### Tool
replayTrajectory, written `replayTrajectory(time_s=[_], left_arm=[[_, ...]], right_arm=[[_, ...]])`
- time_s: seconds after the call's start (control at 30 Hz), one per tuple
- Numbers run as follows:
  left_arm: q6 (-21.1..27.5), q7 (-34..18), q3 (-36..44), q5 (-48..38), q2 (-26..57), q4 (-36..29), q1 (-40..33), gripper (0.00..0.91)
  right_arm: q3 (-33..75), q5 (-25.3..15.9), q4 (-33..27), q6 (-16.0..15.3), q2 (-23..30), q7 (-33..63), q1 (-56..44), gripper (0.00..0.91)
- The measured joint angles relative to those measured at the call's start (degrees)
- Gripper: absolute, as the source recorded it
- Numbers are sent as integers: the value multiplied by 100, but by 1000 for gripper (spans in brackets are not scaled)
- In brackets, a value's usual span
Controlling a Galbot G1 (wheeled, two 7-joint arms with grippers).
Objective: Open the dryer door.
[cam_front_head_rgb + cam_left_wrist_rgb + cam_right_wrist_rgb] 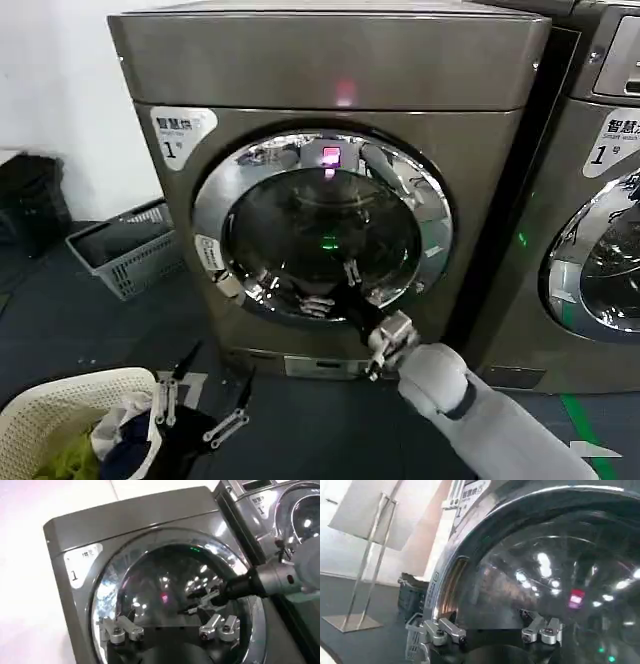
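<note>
Dryer door [322, 228]: round, chrome ring about dark bulging glass, set in the front of the grey machine and facing the robot; it looks shut, flush with the front panel.
Door's orientation: stands upright, glass bulging outward toward the robot; being round, it has no long axis to speak of. Which side bears the hinge I cannot tell for certain.
Right gripper [352, 290]: reaches in low against the lower right of the glass, near the chrome ring; its fingers stand apart, gripping nothing.
Left gripper [200, 405]: hangs low, well short of the machine, beside the laundry basket [40, 410]; fingers spread, idle.
Right wrist view: the chrome ring's edge [445, 585] shows a recess on one side, possibly the handle, though the angle is poor.
Step in hand: bringing the right gripper to a purchase on the door's edge.
How to do it well: slide a finger into the recess behind the ring instead of pressing on the slippery glass, then pull outward along the door's swing, steadily, without twisting.
Neighbouring machine [600, 200]: to the right; leave it alone.
</note>
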Motion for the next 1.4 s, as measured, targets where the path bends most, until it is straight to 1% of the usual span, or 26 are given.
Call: replayTrajectory(time_s=[0.4, 1.0, 1.27, 1.4], left_arm=[[10, -1, -4, 12, -8, 14, -5, 907], [5, -3, -10, 11, -11, 27, 28, 907], [5, -3, 11, 15, -21, 44, 17, 907], [4, -3, 10, 14, -21, 51, 10, 907]], right_arm=[[-430, 115, -251, -14, 245, -27, 297, 907], [-835, 140, -940, -9, 723, -24, 758, 907], [-931, 151, -1154, 1, 904, -27, 913, 907], [-991, 140, -1212, -60, 1010, 56, 960, 907]])
